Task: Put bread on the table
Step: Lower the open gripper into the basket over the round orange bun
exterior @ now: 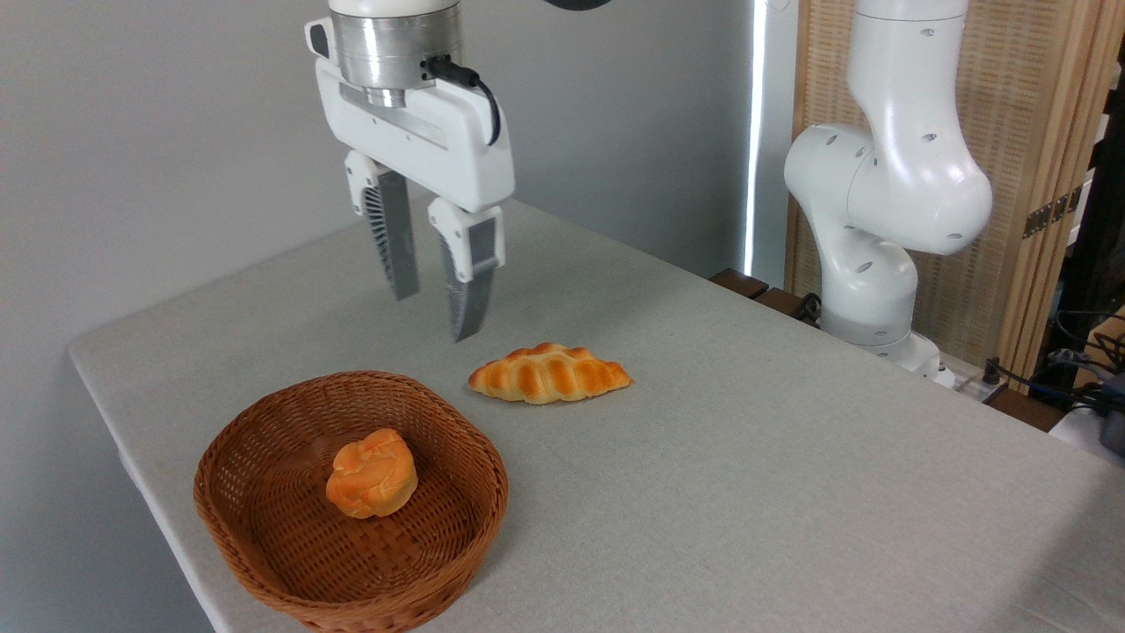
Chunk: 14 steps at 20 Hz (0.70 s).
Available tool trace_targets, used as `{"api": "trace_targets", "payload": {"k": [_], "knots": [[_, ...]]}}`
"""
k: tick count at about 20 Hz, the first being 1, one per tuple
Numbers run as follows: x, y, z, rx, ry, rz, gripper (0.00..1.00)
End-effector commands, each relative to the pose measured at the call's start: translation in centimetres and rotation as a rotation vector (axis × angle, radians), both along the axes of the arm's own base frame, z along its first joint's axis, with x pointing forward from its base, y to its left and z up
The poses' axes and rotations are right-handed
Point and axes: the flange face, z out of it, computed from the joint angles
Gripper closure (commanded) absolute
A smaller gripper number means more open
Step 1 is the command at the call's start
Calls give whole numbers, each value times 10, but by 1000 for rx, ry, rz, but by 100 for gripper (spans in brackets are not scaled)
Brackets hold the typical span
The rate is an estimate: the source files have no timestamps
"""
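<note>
While the brown wicker basket (352,505) sat near the front left corner of the table (791,457), it held just one thing, the bread (372,473). This was a small round orange bun with a twisty top. It lay on the woven floor of the basket, close to the middle, and it did not touch the basket's wall. Nothing else was inside the basket. Just outside the basket, past its far right rim, a longer braided loaf (550,374) with pointy ends lay flat on the grey cloth. It was near the basket but did not touch it. The gripper (437,308) hung in the air above the table, past the far rim of the basket and a little left of the loaf. Its two fingers pointed down with a wide gap between them, fully open, and they held nothing. The white arm's big base (879,264) stood far from the basket, at the right back edge of the table.
</note>
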Motion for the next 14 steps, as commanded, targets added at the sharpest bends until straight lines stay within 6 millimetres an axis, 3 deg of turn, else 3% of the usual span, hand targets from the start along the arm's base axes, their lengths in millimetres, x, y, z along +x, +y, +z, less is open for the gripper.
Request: {"api": "trace_targets", "payload": {"k": [1, 6, 14], "knots": [[6, -9, -16, -51, -61, -53, 0], [10, -14, -52, -166, -138, 22, 0], [15, -22, -87, -149, -227, 14, 0]]}}
